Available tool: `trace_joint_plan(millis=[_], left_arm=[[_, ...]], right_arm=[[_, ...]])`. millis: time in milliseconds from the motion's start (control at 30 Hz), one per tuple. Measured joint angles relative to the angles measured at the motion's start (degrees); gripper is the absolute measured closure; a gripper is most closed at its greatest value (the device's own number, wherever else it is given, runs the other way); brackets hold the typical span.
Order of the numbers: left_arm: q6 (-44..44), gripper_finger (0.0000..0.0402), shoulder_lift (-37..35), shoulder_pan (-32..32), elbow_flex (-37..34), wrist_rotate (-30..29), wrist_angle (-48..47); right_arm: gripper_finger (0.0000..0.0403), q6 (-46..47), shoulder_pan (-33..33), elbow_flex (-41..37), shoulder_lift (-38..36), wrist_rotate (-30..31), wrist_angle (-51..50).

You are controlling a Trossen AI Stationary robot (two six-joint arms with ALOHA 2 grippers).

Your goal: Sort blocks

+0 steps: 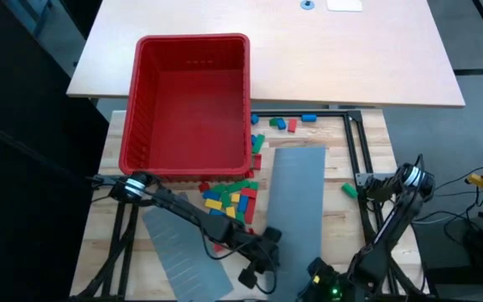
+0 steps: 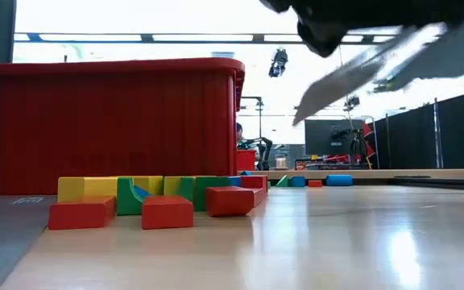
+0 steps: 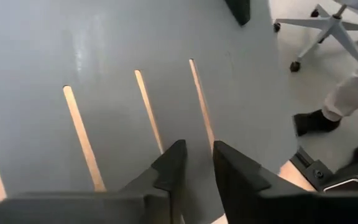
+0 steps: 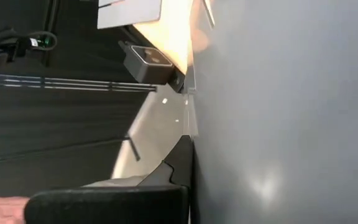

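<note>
A heap of red, green, blue and yellow blocks point(image 1: 233, 200) point(image 2: 159, 201) lies on the wooden table in front of the red bin point(image 1: 141, 126). More blocks point(image 1: 283, 124) lie to the bin's right, and a single green one point(image 1: 349, 190) lies farther right. My right gripper point(image 1: 319, 275) is shut on a long grey slotted panel point(image 1: 298, 210) at the table's near edge. My left gripper point(image 1: 257, 273) point(image 3: 199, 174) stands at this panel's left side. Its fingers point down at the panel's face with only a narrow gap and nothing between them. My right gripper holds the grey panel by its near end point(image 4: 194, 143). One finger point(image 4: 179, 162) lies along one face beside an edge; the panel hides the other finger. The panel point(image 2: 361, 72) hangs tilted in the air, apparently clear of the table. My left gripper's fingertips point(image 3: 173, 165) are close over the panel's face point(image 3: 135, 50); I cannot tell whether they touch it.
A second grey slotted panel point(image 1: 183, 252) lies flat at the near left. A black frame point(image 1: 359, 143) runs along the table's right part. Beyond the near edge are an office chair's base point(image 3: 334, 25) and a person's leg and shoe point(image 3: 353, 93).
</note>
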Motion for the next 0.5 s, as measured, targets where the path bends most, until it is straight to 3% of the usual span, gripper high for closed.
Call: trace_joint_plan(millis=[500], left_arm=[[0.27,0.0235,-13.29,-0.74,-0.03,-13.20,-3.17]], right_arm=[[0.0402,-1.26,0.15,10.98,-1.84,-0.04,-22.55]])
